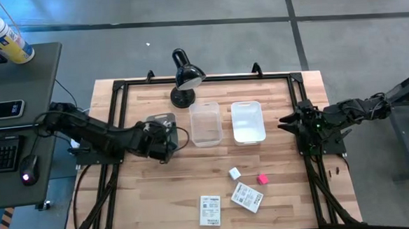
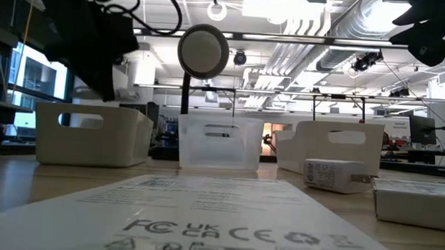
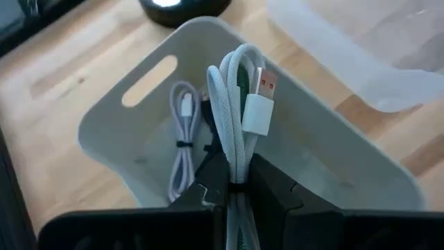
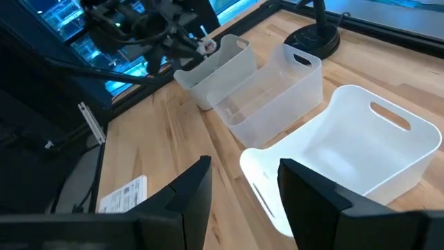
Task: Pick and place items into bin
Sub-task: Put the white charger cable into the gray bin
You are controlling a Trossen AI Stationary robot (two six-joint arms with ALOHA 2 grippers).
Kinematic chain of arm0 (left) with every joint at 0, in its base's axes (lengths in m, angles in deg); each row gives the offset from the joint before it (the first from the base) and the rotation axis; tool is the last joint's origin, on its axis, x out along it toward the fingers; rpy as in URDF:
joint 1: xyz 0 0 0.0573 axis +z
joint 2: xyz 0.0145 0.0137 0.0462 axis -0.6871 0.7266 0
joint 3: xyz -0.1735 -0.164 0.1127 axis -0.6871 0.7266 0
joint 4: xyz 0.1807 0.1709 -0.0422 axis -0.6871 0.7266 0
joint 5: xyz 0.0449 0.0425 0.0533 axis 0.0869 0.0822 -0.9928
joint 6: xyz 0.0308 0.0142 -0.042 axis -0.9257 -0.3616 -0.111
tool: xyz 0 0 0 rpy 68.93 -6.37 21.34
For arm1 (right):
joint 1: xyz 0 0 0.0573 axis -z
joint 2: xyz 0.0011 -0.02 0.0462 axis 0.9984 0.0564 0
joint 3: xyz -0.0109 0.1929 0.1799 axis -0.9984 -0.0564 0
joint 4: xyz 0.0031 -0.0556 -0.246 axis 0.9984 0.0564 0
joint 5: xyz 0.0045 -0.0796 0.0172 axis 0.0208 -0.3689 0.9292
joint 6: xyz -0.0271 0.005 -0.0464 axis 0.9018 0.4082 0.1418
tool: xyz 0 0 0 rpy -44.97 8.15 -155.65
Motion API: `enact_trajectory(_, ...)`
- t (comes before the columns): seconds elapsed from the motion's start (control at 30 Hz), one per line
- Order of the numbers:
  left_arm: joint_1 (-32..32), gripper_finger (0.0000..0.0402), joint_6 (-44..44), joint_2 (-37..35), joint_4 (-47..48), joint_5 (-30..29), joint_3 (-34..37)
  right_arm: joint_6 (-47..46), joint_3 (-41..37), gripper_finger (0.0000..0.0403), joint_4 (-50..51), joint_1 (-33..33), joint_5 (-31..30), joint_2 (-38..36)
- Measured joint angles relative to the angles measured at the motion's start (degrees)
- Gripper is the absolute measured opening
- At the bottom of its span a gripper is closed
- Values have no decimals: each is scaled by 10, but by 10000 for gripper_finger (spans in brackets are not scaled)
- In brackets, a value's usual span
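My left gripper (image 3: 232, 189) hangs over the leftmost pale bin (image 3: 125, 118), shut on a coiled whitish cord (image 3: 232, 104) with a white USB plug (image 3: 258, 104); a green strip shows behind the coil. A second bundled cord (image 3: 182, 132) lies on that bin's floor. In the high view this gripper (image 1: 165, 137) sits at the bin (image 1: 159, 119). My right gripper (image 4: 239, 184) is open to the right of the white bin (image 4: 361, 149). A white block (image 1: 234, 173), a pink cube (image 1: 262, 179) and two printed packets (image 1: 209, 210) (image 1: 247, 196) lie flat on the table. My left gripper pinches the coiled cord between its two fingers (image 3: 208, 182) at the dark tie around the bundle (image 3: 236, 186). The fingers lie across the strands. The coil and its plug stick out past the fingertips over the bin's inside, lifted clear of the bin's floor.
A clear bin (image 1: 206, 123) stands between the pale bin and the white bin (image 1: 248, 121). A black desk lamp (image 1: 185, 77) stands at the table's far edge behind them. A black frame (image 1: 119, 87) borders the wooden table. A desk with keyboard and mouse (image 1: 28, 169) is to the left.
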Motion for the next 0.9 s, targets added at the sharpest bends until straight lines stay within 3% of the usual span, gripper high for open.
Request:
enact_trajectory(0.13,22,22,1,0,-47,1,23,-4,0,155,0,0,3,0)
enact_trajectory(0.5,92,35,0,0,-51,27,35,-11,0,155,0,0,16,0)
enact_trajectory(0.9,116,143,-73,0,-78,66,35,-11,0,155,13,0,21,0)
